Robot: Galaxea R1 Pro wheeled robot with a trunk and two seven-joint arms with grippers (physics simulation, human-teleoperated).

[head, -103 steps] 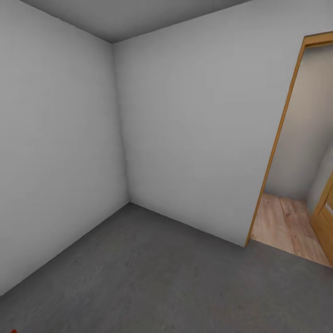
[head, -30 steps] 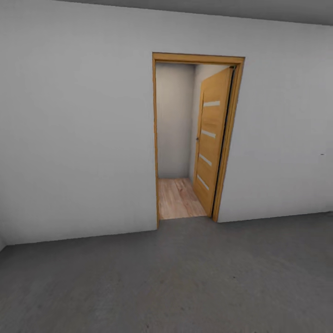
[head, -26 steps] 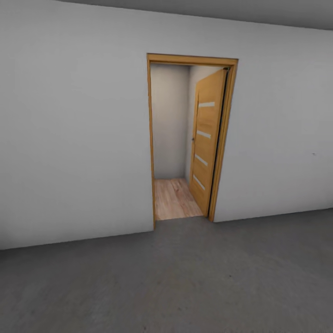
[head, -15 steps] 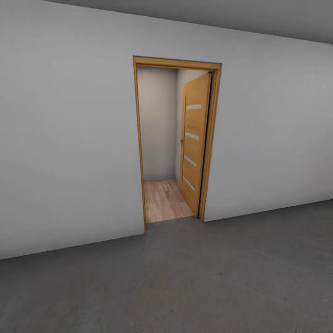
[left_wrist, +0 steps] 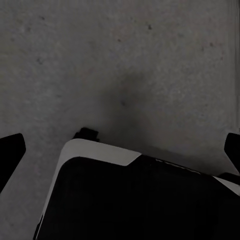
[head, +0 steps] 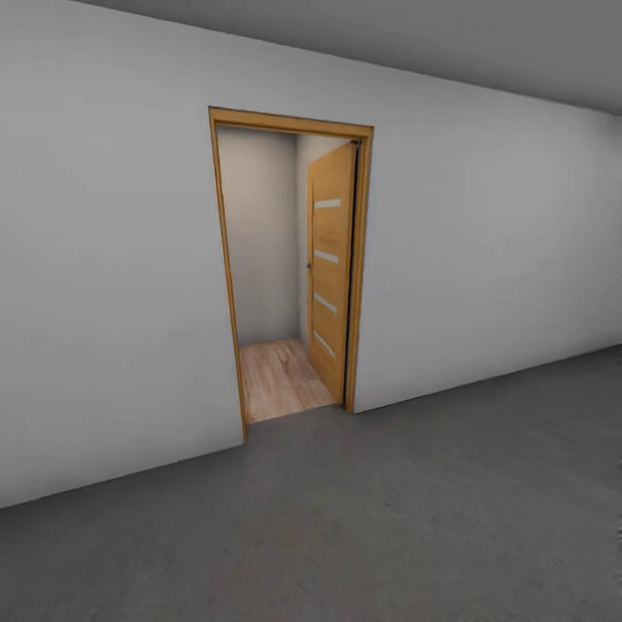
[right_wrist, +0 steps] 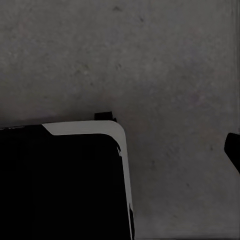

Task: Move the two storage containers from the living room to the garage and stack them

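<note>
Right now the head view looks across the garage. The floor is dark grey and rough, and it runs up to a long, plain, light grey wall. A strip of grey ceiling shows at the top.

In the wall, a little left of the middle, is a doorway with a honey-brown wooden frame. Its door is the same brown wood. It stands open, swung away into the next room, along the right side of the doorway. Four short pale strips go down the door, one under the other. Past the doorway, a pale wood-plank floor starts where the grey floor stops. Behind it is a pale back wall.

The left wrist view looks down at the same grey floor. The left gripper is spread wide. Its two dark fingers poke in from opposite edges of the picture, with nothing between them. Under the camera is a big black part of the robot's body with a white edge. A small black bump sticks out at its corner.

The right wrist view looks down at the grey floor too. A black body part with a white rim sits on one side, with a little black bump at its corner. One dark finger of the right gripper shows at the far edge, well away from the middle, so this gripper is spread wide as well and holds nothing.
</note>
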